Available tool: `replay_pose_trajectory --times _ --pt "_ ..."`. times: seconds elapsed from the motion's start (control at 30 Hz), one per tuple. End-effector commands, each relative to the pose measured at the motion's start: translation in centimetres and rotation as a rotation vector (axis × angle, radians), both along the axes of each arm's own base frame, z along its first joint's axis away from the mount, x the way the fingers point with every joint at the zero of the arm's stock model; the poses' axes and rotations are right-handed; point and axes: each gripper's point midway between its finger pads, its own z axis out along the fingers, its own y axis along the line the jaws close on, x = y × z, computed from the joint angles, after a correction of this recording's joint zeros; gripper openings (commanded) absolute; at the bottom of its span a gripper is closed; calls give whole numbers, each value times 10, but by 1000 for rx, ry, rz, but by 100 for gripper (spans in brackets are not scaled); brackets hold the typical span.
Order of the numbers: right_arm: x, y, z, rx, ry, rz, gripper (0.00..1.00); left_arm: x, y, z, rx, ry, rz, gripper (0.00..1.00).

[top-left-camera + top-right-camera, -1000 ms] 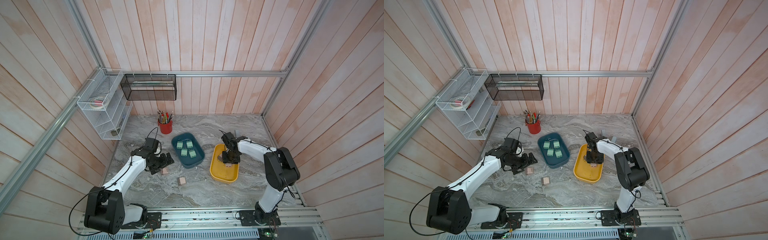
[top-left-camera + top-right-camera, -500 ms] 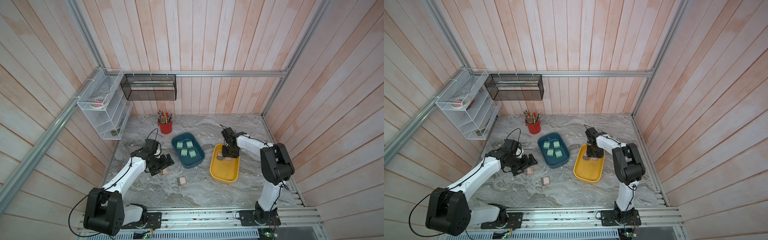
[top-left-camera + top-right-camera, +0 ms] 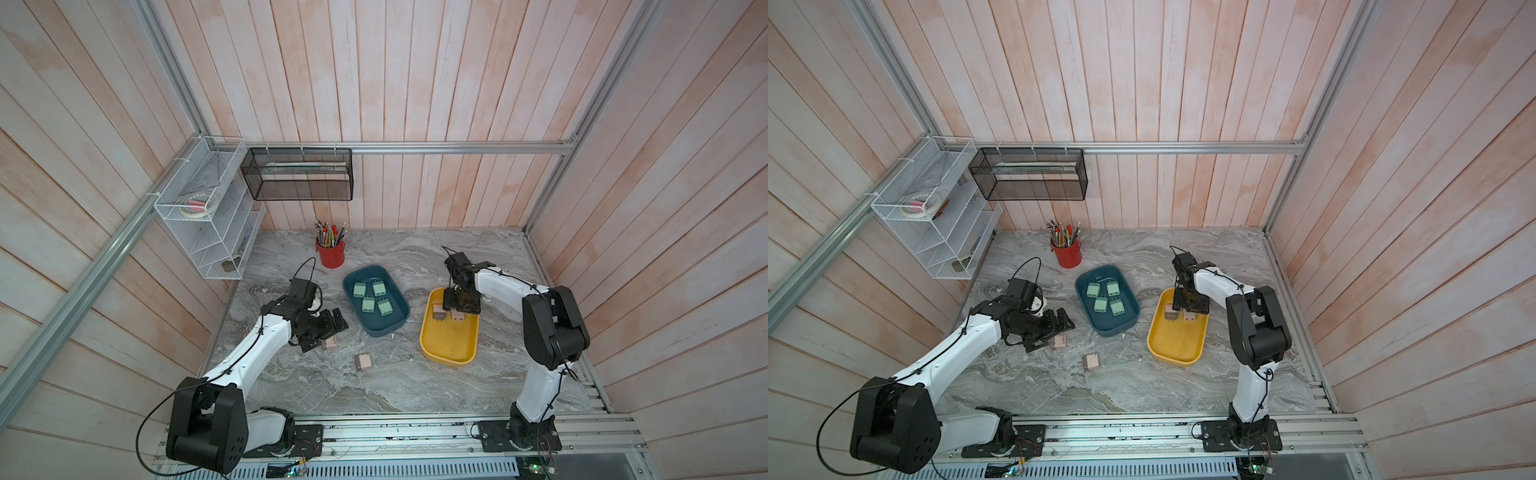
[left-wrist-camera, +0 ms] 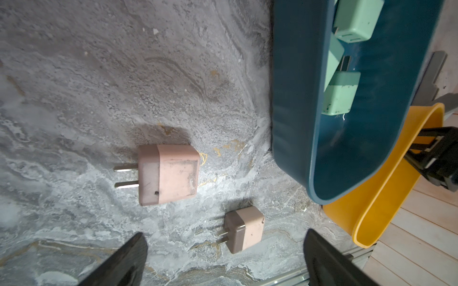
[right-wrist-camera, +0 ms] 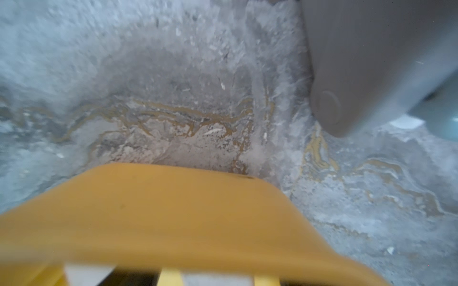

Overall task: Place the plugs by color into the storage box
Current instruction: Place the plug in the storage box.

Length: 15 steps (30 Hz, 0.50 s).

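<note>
Several mint green plugs point(image 3: 368, 304) lie in the dark blue tray point(image 3: 390, 330). Two pink-beige plugs point(image 3: 438, 311) sit at the far end of the yellow tray point(image 3: 446, 343), and my right gripper point(image 3: 461, 301) hovers right over one of them point(image 3: 458, 316). Its jaws are hidden, and the right wrist view shows the blurred yellow tray rim point(image 5: 173, 210) and the marble. Two more pink-beige plugs point(image 4: 171, 174) point(image 4: 244, 231) lie on the marble. My left gripper point(image 4: 224, 237) is open and low beside the nearer one point(image 3: 330, 343), holding nothing.
A red pencil cup point(image 3: 331, 253) stands behind the blue tray. A white wire shelf point(image 3: 208, 232) and a black mesh basket point(image 3: 299, 174) hang at the back left. Wooden walls close three sides, and a metal rail point(image 3: 395, 432) runs along the front edge.
My right gripper has drawn back a little toward the yellow tray's far end, and that arm's elbow has swung inward. The left arm has barely moved.
</note>
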Motion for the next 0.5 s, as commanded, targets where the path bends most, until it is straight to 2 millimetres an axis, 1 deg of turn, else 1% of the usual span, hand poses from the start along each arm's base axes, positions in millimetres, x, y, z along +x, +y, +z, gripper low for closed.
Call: replay_pose_trajectory --times 0.0,0.03,0.1,0.13,0.17,0.2,0.23,0.3,0.33,0.4,0.47 --pt "20 10 92 77 -219 -33 73 1 6 11 27 -26 -2 100" --pt "20 18 110 108 -249 -22 74 1 7 12 32 -25 2 100" --pt "11 41 141 167 -291 10 74 1 8 14 36 -26 7 100" --pt "4 53 149 187 -296 31 74 1 8 14 39 -25 7 100" --pt "-6 72 155 210 -288 63 74 1 9 14 39 -26 8 100" --pt "-18 91 156 225 -272 103 74 1 9 13 43 -22 8 100" --pt "-30 109 154 236 -255 138 74 1 10 13 46 -22 10 100" --pt "-61 152 143 258 -200 223 74 1 12 11 55 -18 15 100" --pt "-74 169 136 270 -177 255 74 2 13 12 54 -19 17 100" --pt "-106 211 120 303 -126 341 74 2 18 12 63 -17 33 100" --pt "-132 244 102 333 -78 403 74 0 26 13 78 -11 51 100"
